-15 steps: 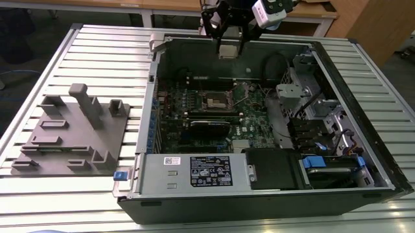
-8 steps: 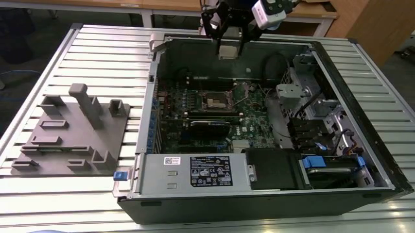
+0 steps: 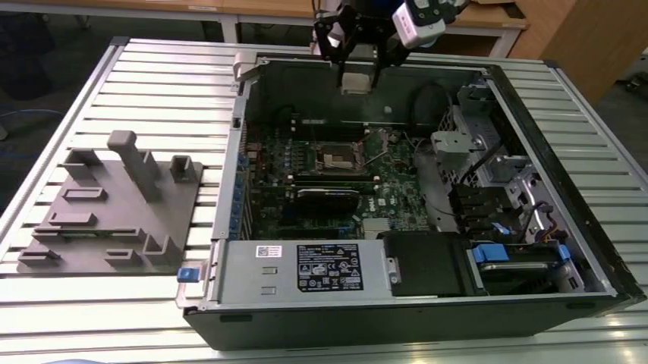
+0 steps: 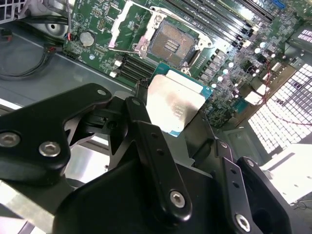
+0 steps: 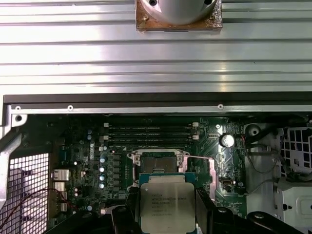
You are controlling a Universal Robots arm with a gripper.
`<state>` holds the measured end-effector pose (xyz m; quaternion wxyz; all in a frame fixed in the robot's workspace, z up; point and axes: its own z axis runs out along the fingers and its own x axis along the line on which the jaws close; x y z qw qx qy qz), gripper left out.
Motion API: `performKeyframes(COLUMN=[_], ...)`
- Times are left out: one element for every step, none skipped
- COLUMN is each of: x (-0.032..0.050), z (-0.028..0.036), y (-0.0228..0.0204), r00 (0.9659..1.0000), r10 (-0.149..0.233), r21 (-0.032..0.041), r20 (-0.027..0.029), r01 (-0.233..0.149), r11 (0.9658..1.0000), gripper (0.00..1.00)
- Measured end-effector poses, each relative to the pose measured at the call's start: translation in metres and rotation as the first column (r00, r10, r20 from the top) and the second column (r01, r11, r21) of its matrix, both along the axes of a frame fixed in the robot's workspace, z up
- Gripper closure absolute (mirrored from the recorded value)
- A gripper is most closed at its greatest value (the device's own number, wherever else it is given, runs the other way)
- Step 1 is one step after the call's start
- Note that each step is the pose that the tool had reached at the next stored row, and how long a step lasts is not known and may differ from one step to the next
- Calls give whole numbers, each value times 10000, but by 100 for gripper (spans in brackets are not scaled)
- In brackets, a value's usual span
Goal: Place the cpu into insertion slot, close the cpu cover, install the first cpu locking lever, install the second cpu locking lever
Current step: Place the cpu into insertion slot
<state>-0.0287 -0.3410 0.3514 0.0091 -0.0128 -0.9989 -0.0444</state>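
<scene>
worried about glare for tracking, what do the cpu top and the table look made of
The cpu, held in the claw: top looks like silver-grey metal, matte, with a dull mottled sheen. The table: ribbed pale metal, probably aluminium, with bright streaks along its slats.

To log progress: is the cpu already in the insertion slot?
No, the gripper holds the cpu clear of the board; the insertion slot is empty.

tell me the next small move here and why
Probably ease the cpu down toward the insertion slot, lining it up on the way. The gripper is shut on the cpu and hangs high above the board, and the slot's contacts lie bare with nothing seated in them.
</scene>
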Motion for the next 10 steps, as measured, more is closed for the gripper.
performKeyframes(x=[0,0,0,0,0,0,0,0,0,0], z=[-3,-6,-9,-12,-15,-17,-20,-22,-25,-27], y=[0,0,0,0,0,0,0,0,0,0], r00=[10000,10000,10000,10000,10000,10000,10000,10000,10000,10000], r10=[0,0,0,0,0,0,0,0,0,0], r21=[0,0,-1,-1,-1,-1,-2,-2,-2,-2], r20=[0,0,0,1,0,0,0,-1,0,0], r01=[0,0,0,0,0,0,0,0,0,0], r11=[10000,10000,10000,10000,10000,10000,10000,10000,10000,10000], gripper=[46,46,46,46,46,46,46,46,46,46])
